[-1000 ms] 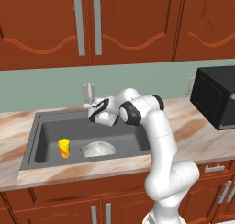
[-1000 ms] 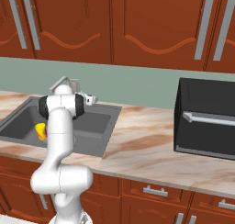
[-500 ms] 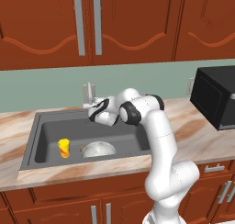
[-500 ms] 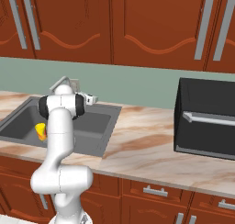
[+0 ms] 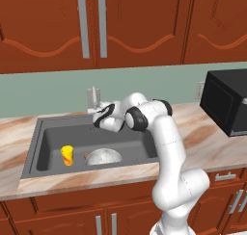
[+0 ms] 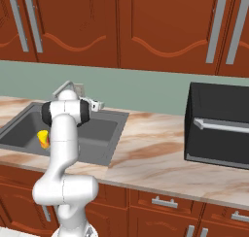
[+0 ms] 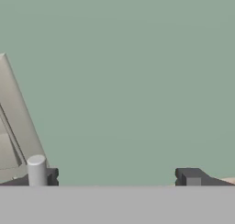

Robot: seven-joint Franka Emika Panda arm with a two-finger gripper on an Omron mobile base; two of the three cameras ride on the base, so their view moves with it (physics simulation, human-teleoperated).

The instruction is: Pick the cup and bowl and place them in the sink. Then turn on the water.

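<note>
Standing upright in the left part of the sink (image 5: 48,133) is the cup (image 5: 67,155), on the dark floor of the basin. Just to its right, near but apart from it, the bowl (image 5: 103,156) lies at the front wall of the sink. Behind them, at the back rim, the faucet (image 5: 92,98) rises against the green wall (image 5: 43,92). The gripper (image 5: 98,117) is right beside the faucet, over the back of the sink, and its fingers are spread wide with nothing between them. Farther right, on the marbled counter (image 5: 193,128), stands a black microwave (image 5: 226,101).
</note>
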